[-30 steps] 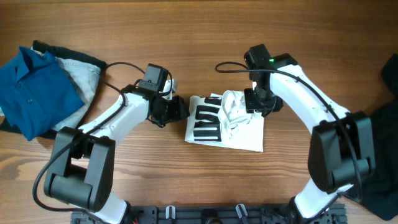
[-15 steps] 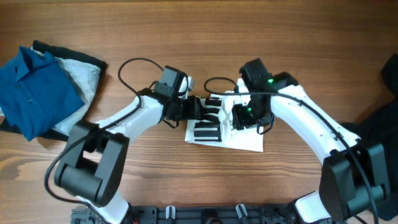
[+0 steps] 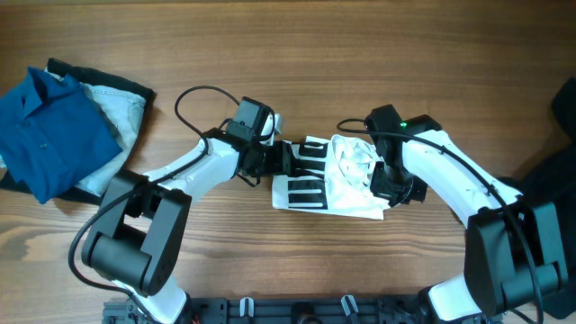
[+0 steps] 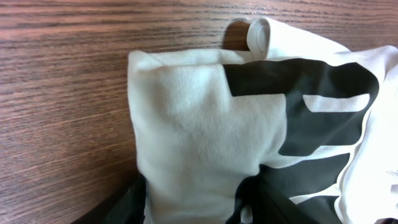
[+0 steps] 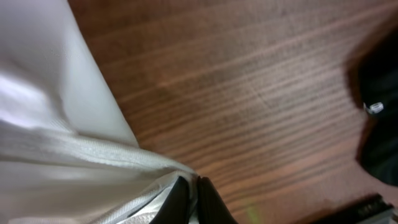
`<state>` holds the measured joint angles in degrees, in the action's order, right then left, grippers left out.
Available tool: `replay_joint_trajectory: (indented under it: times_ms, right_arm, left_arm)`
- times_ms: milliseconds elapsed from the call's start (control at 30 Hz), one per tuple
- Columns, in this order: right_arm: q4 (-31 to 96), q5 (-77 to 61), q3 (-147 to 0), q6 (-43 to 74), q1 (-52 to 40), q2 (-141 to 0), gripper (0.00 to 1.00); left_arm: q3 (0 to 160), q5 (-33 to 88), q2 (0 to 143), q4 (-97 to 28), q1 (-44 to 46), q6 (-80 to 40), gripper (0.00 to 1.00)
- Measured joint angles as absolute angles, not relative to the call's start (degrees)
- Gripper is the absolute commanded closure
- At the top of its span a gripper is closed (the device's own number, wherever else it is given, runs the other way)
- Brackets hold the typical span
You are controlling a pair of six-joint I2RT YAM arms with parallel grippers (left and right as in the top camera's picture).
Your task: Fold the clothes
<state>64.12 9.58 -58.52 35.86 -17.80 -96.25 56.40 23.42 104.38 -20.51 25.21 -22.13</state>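
Observation:
The white T-shirt [image 3: 346, 184] with black bars lies folded small at the table's middle. My left gripper [image 3: 283, 158] is at its left edge. In the left wrist view its dark fingers [image 4: 202, 208] stand half open around a thick white fold of the T-shirt [image 4: 205, 118] beside the black print. My right gripper [image 3: 389, 184] is at the shirt's right edge. In the right wrist view it [image 5: 194, 199] is pinched shut on a white hem of the T-shirt [image 5: 56, 143], just above the wood.
A blue shirt [image 3: 45, 135] lies on a pale grey garment [image 3: 121, 112] at the far left. A black garment [image 3: 551, 180] lies at the right edge and shows in the right wrist view [image 5: 380, 118]. Wooden table [image 3: 288, 54] all round.
My left gripper moved right onto the shirt's left edge and stayed there. My right gripper dipped onto the shirt's middle, then moved right and nearer, drawing white fabric rightward.

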Motion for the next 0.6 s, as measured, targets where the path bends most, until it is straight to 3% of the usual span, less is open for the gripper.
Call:
replay_joint_trajectory:
  times_ms: [33, 100, 133, 200, 233, 367, 500, 600]
  right_arm:
    - [64.5, 9.7, -58.5, 36.1, -17.8, -96.2, 0.91]
    - [65.8, 9.8, -58.5, 37.4, -17.8, -96.2, 0.72]
    - [66.6, 10.2, -58.5, 38.1, -17.8, -96.2, 0.71]
    - [66.7, 10.1, -58.5, 38.3, -17.7, -95.1, 0.48]
    - [66.7, 10.1, -58.5, 37.6, -17.7, -94.0, 0.44]
    - [62.8, 9.6, -62.1, 33.8, -17.7, -87.7, 0.47]
    - [50.6, 3.2, -63.9, 23.3, -17.6, -86.1, 0.59]
    - [50.0, -2.1, -63.9, 17.1, -17.6, -89.0, 0.59]
  left_arm:
    - [56.4, 23.4, 104.4, -20.5, 25.3, -22.1, 0.46]
    - [56.4, 23.4, 104.4, -20.5, 25.4, -22.1, 0.47]
    - [56.4, 23.4, 104.4, -20.6, 25.4, -22.1, 0.46]
    - [56.4, 23.4, 104.4, -20.5, 25.4, -22.1, 0.46]
    - [56.4, 23.4, 104.4, -20.5, 25.4, -22.1, 0.46]
    - [56.4, 23.4, 104.4, -20.6, 25.4, -22.1, 0.46]
    - [56.4, 23.4, 104.4, -20.6, 25.4, -22.1, 0.46]
    - [56.4, 23.4, 104.4, -20.6, 25.4, -22.1, 0.46]
